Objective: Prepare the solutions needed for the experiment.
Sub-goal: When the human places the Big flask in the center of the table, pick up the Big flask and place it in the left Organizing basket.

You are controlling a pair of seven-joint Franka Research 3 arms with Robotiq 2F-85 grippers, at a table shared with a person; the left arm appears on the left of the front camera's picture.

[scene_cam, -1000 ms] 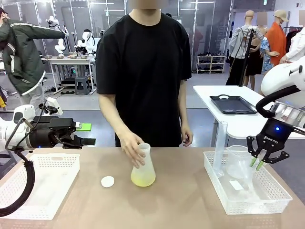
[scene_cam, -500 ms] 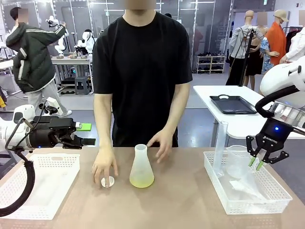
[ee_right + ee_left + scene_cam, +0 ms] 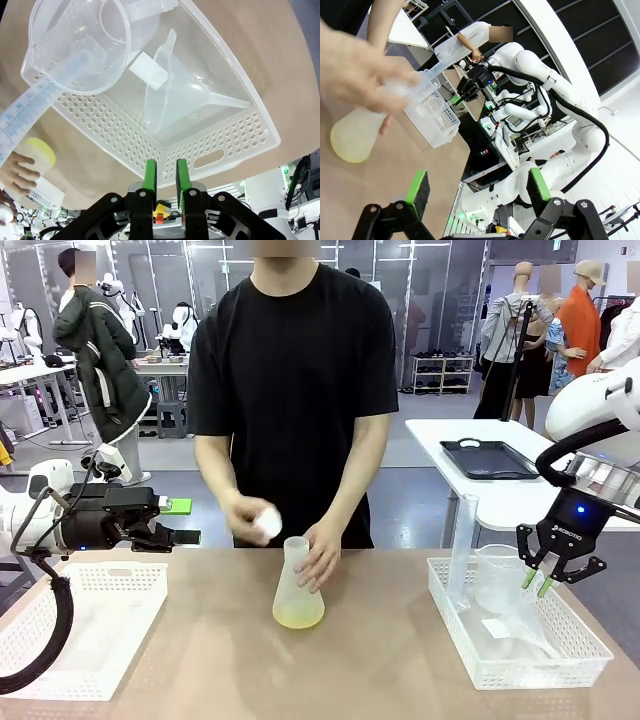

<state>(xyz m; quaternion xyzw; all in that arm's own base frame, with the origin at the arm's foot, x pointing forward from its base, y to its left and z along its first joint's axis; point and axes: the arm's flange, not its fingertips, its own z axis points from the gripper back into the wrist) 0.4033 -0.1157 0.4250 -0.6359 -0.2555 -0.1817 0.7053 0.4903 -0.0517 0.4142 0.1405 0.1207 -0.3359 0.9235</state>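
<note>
The solutions (image 3: 299,617) form a shallow pale yellow-green layer in the frosted conical flask (image 3: 296,590) at mid-table. The person's one hand (image 3: 322,554) grips the flask's neck. Their other hand holds a small white disc (image 3: 267,523) just above its mouth. My left gripper (image 3: 185,521) hovers open at the table's left edge, fingers pointing toward the flask, nothing between them. In the left wrist view the left gripper (image 3: 479,185) looks at the solutions (image 3: 347,147). My right gripper (image 3: 537,583) hangs over the right basket. The right gripper (image 3: 165,176) is partly open, empty.
The white basket (image 3: 520,676) at right holds a clear beaker (image 3: 80,45), a funnel (image 3: 175,100), and a tall graduated cylinder (image 3: 459,550). An empty white basket (image 3: 60,640) lies at left. A side table with a black tray (image 3: 488,458) stands behind.
The person lifted the white disc off the table and brought it over the flask's mouth. Their other hand took hold of the flask's neck. Neither arm moved.
</note>
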